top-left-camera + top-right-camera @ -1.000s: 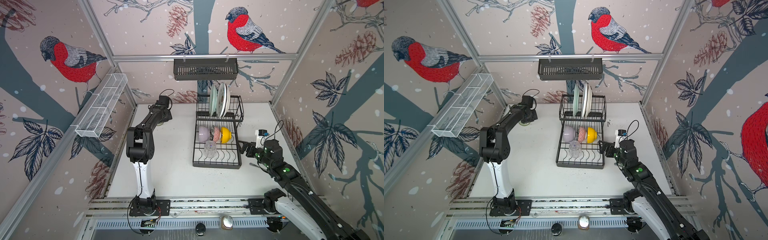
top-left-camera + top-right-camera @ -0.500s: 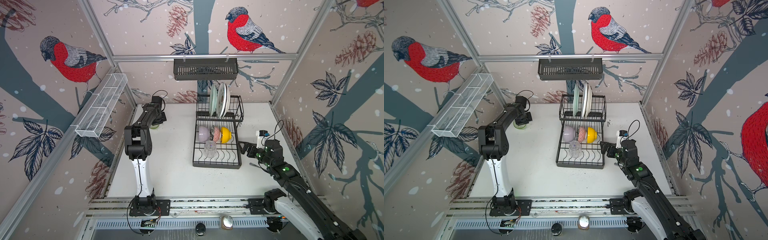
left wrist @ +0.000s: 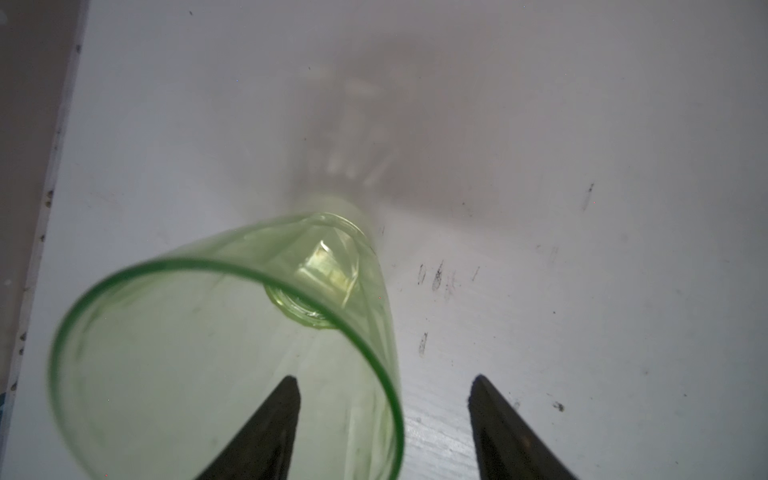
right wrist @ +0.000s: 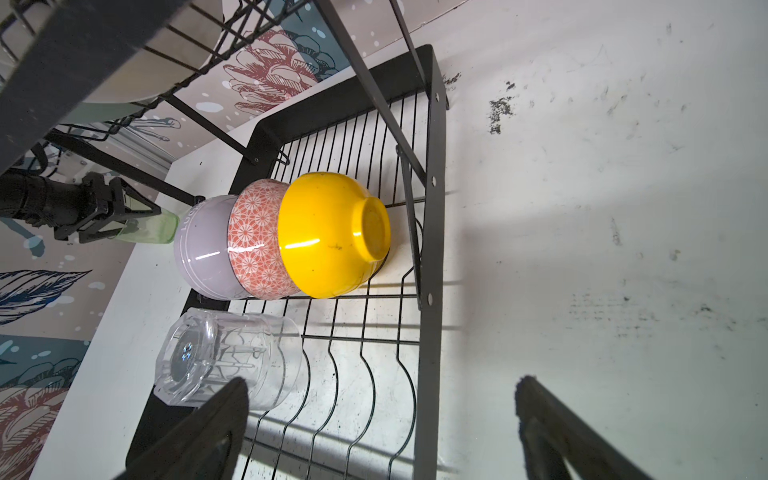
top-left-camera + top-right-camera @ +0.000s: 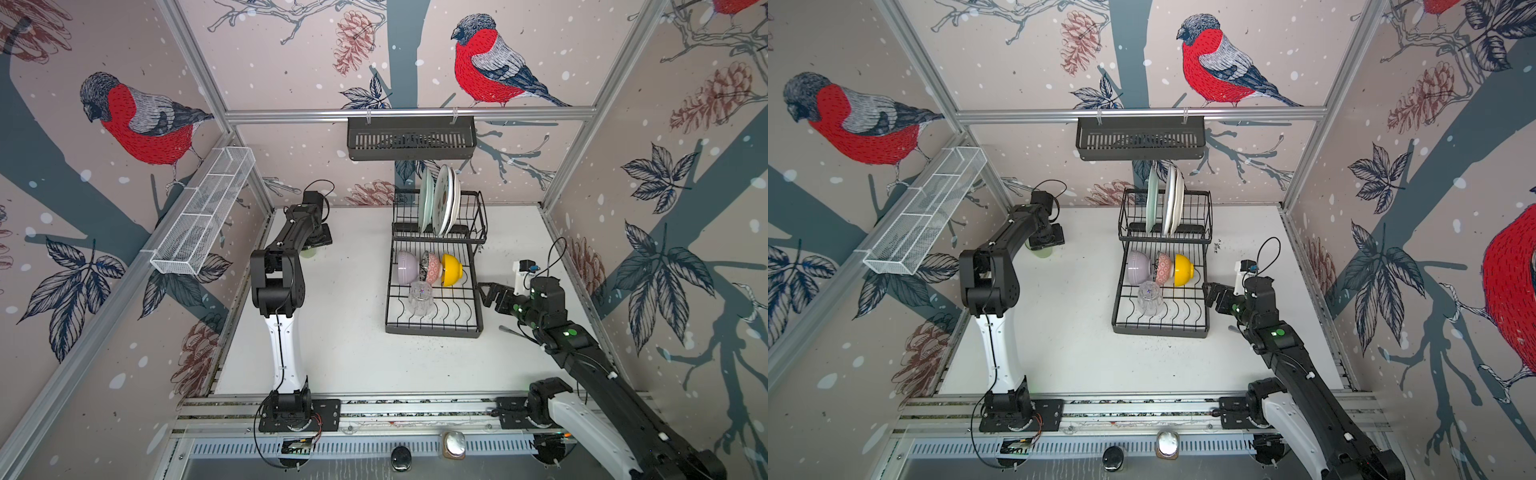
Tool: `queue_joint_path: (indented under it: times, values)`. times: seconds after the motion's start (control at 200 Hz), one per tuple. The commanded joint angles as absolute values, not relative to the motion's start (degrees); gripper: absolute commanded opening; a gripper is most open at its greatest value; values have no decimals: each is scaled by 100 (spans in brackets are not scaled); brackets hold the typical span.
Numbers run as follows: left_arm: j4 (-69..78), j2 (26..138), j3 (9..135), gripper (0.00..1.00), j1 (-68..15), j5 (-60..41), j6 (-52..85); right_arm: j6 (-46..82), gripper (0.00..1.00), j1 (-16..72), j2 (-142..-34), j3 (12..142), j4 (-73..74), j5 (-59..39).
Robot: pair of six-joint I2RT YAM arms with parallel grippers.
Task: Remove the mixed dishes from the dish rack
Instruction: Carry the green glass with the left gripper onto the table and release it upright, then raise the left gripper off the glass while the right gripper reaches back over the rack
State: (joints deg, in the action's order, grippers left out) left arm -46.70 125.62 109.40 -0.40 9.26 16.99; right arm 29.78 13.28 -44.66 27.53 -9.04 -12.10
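The black wire dish rack (image 5: 434, 328) (image 5: 1160, 330) stands mid-table. Its raised tier holds a pale green plate (image 5: 424, 199) and white plates (image 5: 444, 199) on edge. Below lie a lilac bowl (image 5: 406, 267), a pink-patterned bowl (image 4: 253, 241), a yellow bowl (image 4: 328, 232) and an upturned clear glass (image 4: 224, 361). A green glass (image 3: 232, 353) (image 5: 1040, 251) stands on the table at the far left. My left gripper (image 3: 384, 377) (image 5: 318, 241) is open astride its rim, one finger inside. My right gripper (image 4: 383, 379) (image 5: 484, 291) is open and empty beside the rack's right edge.
A metal spoon (image 5: 513, 331) lies on the table under my right arm. A dark slatted shelf basket (image 5: 411, 137) hangs on the back rail above the rack. A long white mesh trough (image 5: 203, 216) runs along the left wall.
My left arm swung left and down to the table with the green glass, then its jaws opened off the glass. The right arm has barely moved.
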Motion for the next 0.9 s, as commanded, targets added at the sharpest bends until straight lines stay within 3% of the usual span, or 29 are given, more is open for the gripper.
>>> queue_joint_path:
  times: [0.0, 0.23, 0.39, 0.895]
  values:
    - [-4734, 12649, 11293, 72, -3, 1122, 1561, 2942, 99, 1275, -4542, 2760, -735, -1438]
    - [-5112, 12980, 12204, 85, 26, 1239, 1516, 2944, 100, 1230, -4678, 2760, -502, -1725]
    - [-5012, 12752, 12184, 96, 26, 1141, 1511, 2905, 100, 1230, -4684, 2747, -416, -1863]
    - [-3969, 10901, 9836, 97, -229, 473, 1722, 2869, 99, 1274, -4728, 2663, -265, -2147]
